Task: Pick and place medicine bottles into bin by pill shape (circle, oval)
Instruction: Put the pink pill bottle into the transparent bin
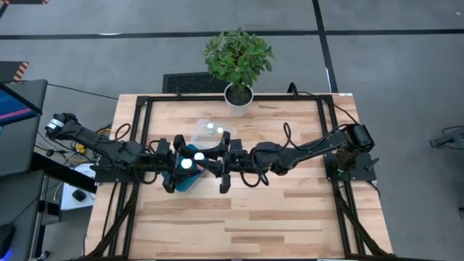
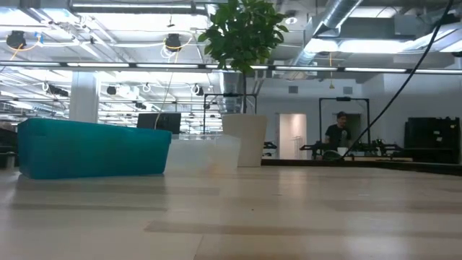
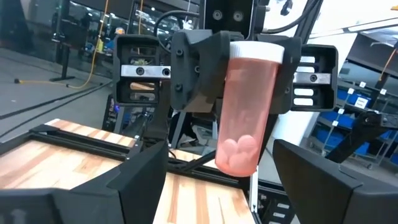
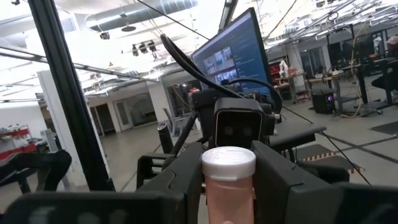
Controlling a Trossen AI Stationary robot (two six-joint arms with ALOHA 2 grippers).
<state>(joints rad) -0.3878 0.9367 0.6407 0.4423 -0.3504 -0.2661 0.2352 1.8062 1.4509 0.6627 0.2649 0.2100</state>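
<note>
The surface point(image 1: 239, 217) carries a teal bin point(image 2: 94, 148) and a clear bin point(image 1: 210, 130) beyond it. Above mid-surface, the right gripper point(image 3: 233, 74) clamps an orange medicine bottle point(image 3: 245, 109), white cap up. The left gripper point(image 1: 175, 172), fingers spread wide, faces it over the teal bin.

held medicine bottle point(image 3: 247, 112): translucent orange body, white cap, upright, round-looking pills at bottom (shape hard to confirm), clamped by right gripper point(image 3: 233, 74) above table | two white caps point(image 1: 215, 130) in clear bin point(image 1: 206, 125) | one more cap point(image 1: 192, 159) in teal bin point(image 1: 190, 181), body hidden
</note>
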